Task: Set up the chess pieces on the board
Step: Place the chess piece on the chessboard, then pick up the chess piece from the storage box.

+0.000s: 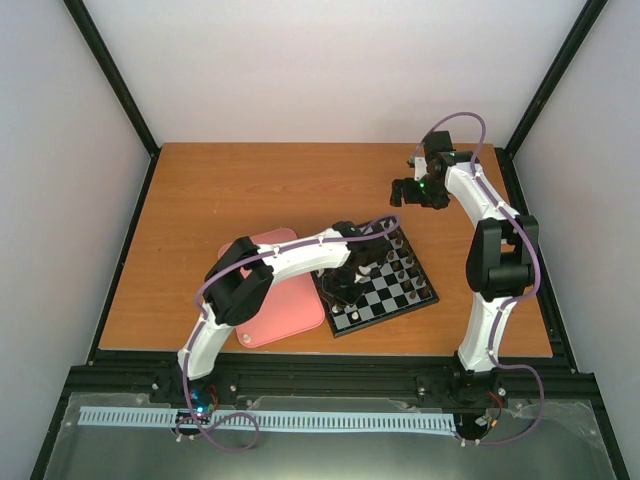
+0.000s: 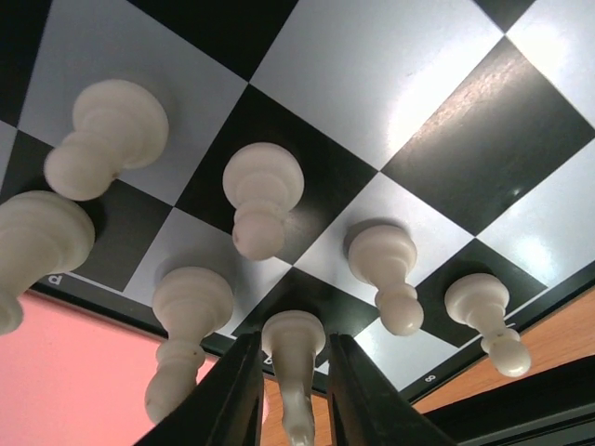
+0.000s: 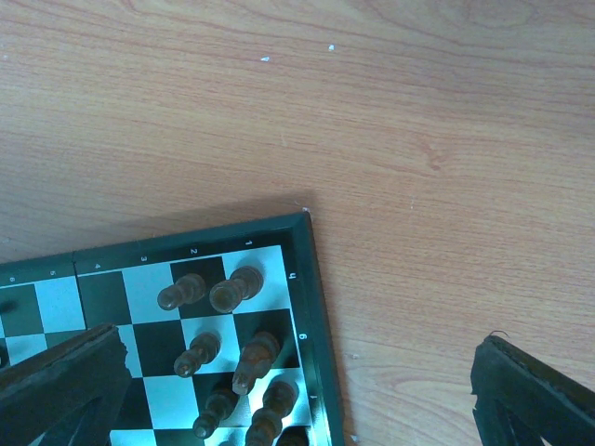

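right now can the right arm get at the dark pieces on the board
Probably yes: the right end effector hangs open just beyond the board's far corner, the dark pieces stand exposed below it, and the left arm works the opposite side.

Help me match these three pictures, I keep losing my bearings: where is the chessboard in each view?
Top external: the board lies at an angle near the centre, right of the pink tray.
Left wrist: seen close up, it fills most of the frame.
Right wrist: only one corner shows, at the lower left.
Shared landmark: the wooden table outside the board's black rim.
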Tool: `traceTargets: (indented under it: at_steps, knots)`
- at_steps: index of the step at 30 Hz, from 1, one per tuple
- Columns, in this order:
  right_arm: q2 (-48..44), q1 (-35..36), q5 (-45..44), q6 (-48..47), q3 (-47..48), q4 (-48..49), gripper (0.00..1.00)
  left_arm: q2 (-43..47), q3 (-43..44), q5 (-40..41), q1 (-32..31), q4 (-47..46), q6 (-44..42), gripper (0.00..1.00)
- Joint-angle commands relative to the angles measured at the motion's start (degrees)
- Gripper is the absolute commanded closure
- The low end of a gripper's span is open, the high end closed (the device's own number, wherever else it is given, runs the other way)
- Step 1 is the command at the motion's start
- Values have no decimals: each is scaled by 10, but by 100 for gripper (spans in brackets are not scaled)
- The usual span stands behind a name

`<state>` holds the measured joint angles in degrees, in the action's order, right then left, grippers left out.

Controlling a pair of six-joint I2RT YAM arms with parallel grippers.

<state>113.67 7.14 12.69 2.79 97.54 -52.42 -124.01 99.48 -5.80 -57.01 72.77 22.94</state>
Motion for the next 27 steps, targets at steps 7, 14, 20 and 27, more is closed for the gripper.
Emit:
traceTargets:
  at_steps: [7,14,20,27]
  knots:
    - [10,-3,6,-3,5,6,0,28,13,14,-3,19,-5,70]
    - [9,-3,9,-3,10,4,0,114,27,44,-3,85,15,41]
    - [14,-3,13,-1,16,3,0,236,-71,75,36,99,61,3]
    - [8,-3,12,0,10,4,0,416,-327,40,165,13,153,2]
